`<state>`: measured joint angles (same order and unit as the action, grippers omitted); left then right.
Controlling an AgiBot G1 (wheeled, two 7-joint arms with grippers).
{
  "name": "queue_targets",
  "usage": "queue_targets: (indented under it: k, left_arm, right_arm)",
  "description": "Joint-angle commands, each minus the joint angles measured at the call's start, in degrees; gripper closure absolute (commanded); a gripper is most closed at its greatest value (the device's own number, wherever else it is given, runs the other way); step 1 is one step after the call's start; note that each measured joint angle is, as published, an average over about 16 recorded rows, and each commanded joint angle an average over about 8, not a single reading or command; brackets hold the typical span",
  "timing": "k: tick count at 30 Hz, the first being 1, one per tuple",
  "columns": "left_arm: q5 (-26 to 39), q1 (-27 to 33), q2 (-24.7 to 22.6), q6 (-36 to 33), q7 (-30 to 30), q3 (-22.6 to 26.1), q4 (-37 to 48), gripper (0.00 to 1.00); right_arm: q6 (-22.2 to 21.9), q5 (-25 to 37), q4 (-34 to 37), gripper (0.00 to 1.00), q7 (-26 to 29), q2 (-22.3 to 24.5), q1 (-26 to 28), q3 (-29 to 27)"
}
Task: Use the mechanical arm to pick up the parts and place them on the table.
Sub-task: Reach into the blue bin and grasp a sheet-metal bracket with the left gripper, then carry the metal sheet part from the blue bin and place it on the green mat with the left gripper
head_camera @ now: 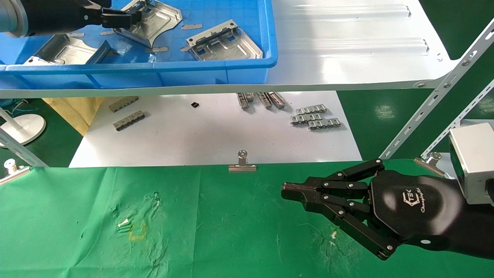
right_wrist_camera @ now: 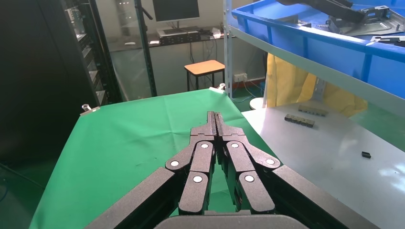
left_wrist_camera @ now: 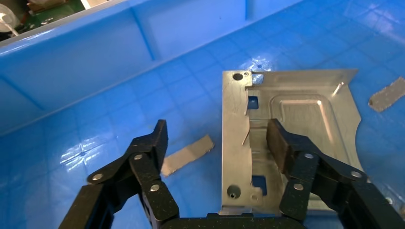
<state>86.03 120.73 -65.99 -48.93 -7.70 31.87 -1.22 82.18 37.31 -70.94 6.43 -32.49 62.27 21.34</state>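
My left gripper is inside the blue tray, open. In the left wrist view its jaws straddle the folded rim of a silvery stamped part: one finger is over the plate, the other is over the bare tray floor. That part shows in the head view too. Two more parts lie in the tray. My right gripper is shut and empty, parked well above the green-cloth table, and shows in its wrist view.
The tray stands on a white metal shelf above the table. Small grey strips lie on the tray floor. Chain-like link strips lie on a lower white surface. A binder clip holds the cloth's far edge. Slanted shelf struts stand at the right.
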Motion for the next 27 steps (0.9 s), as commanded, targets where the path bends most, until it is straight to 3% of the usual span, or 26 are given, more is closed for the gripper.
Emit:
queue_targets:
  k: [1, 22, 24, 27]
  left_arm:
    - [0.1, 0.1, 0.1, -0.1, 0.2, 0.1, 0.2, 1.0]
    - [0.3, 1.0, 0.6, -4.5, 3.5, 0.2, 0.1, 1.0]
    - [-0.2, 1.2, 0.8, -5.4, 4.0, -0.1, -0.2, 1.0]
    - [-1.2, 1.7, 1.5, -8.1, 5.0, -0.8, -1.0, 1.0]
  right_arm:
    - [0.0, 0.0, 0.0, 1.0, 0.0, 0.0, 0.0, 0.0]
    - [0.0, 0.0, 0.0, 0.97, 0.0, 0.0, 0.0, 0.0]
    - [0.0, 0.0, 0.0, 0.87, 0.0, 0.0, 0.0, 0.0]
    - [0.0, 0.0, 0.0, 0.5, 0.0, 0.0, 0.0, 0.0]
